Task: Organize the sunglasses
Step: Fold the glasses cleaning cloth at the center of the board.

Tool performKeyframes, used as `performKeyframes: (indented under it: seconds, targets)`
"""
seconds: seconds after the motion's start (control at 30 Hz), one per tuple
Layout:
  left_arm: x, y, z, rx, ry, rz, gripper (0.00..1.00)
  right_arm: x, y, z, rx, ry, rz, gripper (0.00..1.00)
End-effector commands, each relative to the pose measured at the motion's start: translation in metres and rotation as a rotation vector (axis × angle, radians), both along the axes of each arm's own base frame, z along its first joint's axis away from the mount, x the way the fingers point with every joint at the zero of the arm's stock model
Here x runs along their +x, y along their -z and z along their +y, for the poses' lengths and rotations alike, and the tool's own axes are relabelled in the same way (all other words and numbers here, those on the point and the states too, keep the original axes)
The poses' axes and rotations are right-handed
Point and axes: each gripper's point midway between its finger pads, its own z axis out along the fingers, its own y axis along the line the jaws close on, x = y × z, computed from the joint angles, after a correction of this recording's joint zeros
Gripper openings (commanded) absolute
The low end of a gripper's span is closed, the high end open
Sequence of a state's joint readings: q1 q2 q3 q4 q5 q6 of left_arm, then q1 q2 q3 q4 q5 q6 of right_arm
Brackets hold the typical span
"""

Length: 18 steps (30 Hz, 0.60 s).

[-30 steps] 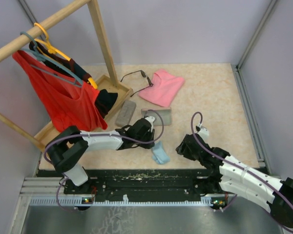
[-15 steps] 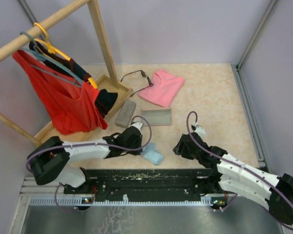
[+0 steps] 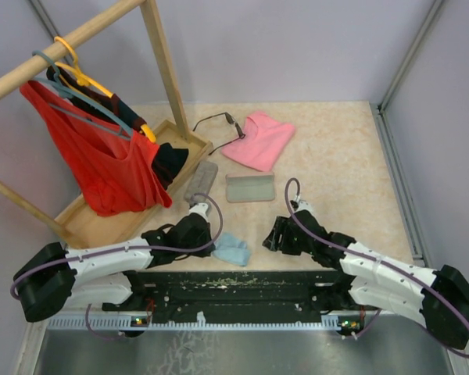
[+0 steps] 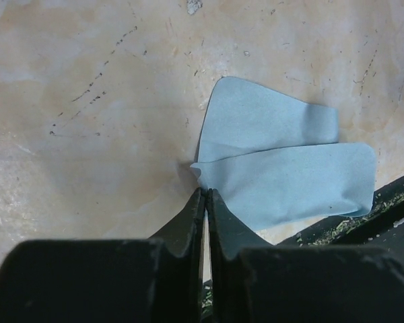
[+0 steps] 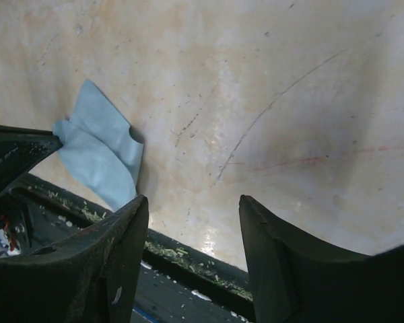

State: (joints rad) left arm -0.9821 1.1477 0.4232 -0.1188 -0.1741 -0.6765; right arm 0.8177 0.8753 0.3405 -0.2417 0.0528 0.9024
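Note:
One pair of sunglasses [image 3: 219,123], thin and dark-framed, lies at the back beside a pink cloth [image 3: 259,139], far from both grippers. My left gripper [image 3: 211,244] is low near the table's front edge. Its jaws [image 4: 205,193] are shut on the corner of a folded light-blue cloth [image 4: 283,168], which lies flat at the front rail [image 3: 234,250]. My right gripper [image 3: 275,234] hovers just right of that cloth, open [image 5: 194,198], with only bare table between its fingers. The cloth [image 5: 97,158] shows at the left of the right wrist view.
A grey oblong case [image 3: 202,181] and a flat grey-green case [image 3: 250,187] lie mid-table. A wooden rack holds hangers and a red garment [image 3: 102,160] at the left, over a wooden base tray [image 3: 125,223]. The black rail [image 3: 234,283] runs along the near edge.
My left arm has drawn back toward the near left, dragging the light-blue cloth left along the front edge. My right gripper has slid left toward the cloth and opened a little wider.

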Motion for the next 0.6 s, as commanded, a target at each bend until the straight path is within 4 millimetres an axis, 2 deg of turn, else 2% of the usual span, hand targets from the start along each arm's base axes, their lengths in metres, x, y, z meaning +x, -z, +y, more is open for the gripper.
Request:
performKeyframes:
  seconds: [0.0,0.17,0.4,0.57]
  targets:
    - [-0.002,0.0,0.005,0.001,-0.006,-0.005,0.1,0.0,-0.023,0.035,0.125,-0.036,-0.019,0.55]
    - [-0.002,0.001,0.006,0.006,-0.004,-0.01,0.13,-0.008,-0.017,0.059,0.155,-0.037,0.001,0.52]
    - [0.009,-0.013,0.006,-0.002,-0.035,-0.061,0.35,-0.005,-0.011,0.082,0.161,-0.016,0.002,0.51]
    - [0.015,-0.02,0.01,0.007,-0.065,-0.094,0.41,0.001,-0.011,0.091,0.19,0.011,0.003,0.47]
